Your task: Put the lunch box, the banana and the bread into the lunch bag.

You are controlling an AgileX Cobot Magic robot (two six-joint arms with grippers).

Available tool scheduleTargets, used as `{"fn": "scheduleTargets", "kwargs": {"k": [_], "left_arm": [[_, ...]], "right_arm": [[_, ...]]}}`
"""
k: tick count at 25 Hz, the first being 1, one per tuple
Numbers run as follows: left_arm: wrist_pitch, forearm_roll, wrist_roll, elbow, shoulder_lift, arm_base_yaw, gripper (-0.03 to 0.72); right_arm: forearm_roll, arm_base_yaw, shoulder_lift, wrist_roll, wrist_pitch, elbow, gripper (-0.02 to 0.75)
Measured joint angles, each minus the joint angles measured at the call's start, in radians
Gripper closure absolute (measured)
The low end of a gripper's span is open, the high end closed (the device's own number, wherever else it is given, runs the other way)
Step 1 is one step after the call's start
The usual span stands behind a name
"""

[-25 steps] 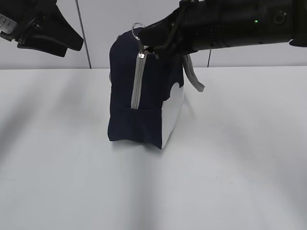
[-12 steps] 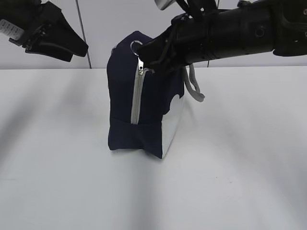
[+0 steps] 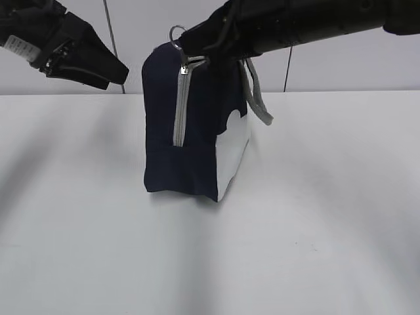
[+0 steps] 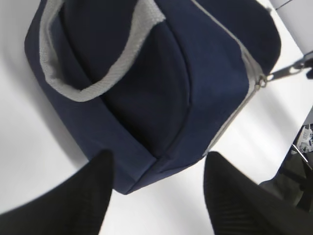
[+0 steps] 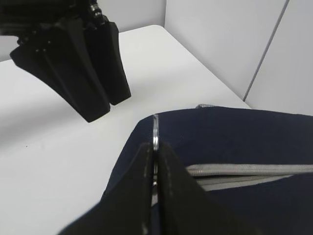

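The navy lunch bag stands on the white table, grey zipper tape running down its near end and a white side panel on the right. It also shows in the left wrist view and the right wrist view. My right gripper is shut on the ring zipper pull at the bag's top. My left gripper is open, in the air to the upper left of the bag, and empty; its fingers frame the bag's corner. The lunch box, banana and bread are out of view.
A grey webbing handle hangs off the bag's right side. The white table spreads in front and to both sides. A grey panelled wall stands behind.
My right gripper has stayed on the ring pull and shifted left and slightly up; the bag has shifted with it. My left gripper has moved right, closer to the bag.
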Motion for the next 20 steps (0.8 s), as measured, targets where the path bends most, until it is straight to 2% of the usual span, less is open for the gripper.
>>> {"fn": "scheduleTargets", "kwargs": {"k": [7, 15, 20], "left_arm": [[0.028, -0.077, 0.07, 0.0, 0.023, -0.001, 0.274], [0.035, -0.117, 0.13, 0.0, 0.031, -0.003, 0.274], [0.002, -0.124, 0.175, 0.0, 0.039, -0.042, 0.274]], "right_arm": [[-0.006, -0.021, 0.002, 0.054, 0.015, -0.002, 0.754], [-0.006, -0.021, 0.004, 0.068, 0.034, -0.017, 0.754], [-0.006, -0.021, 0.004, 0.079, 0.026, -0.017, 0.754]]}}
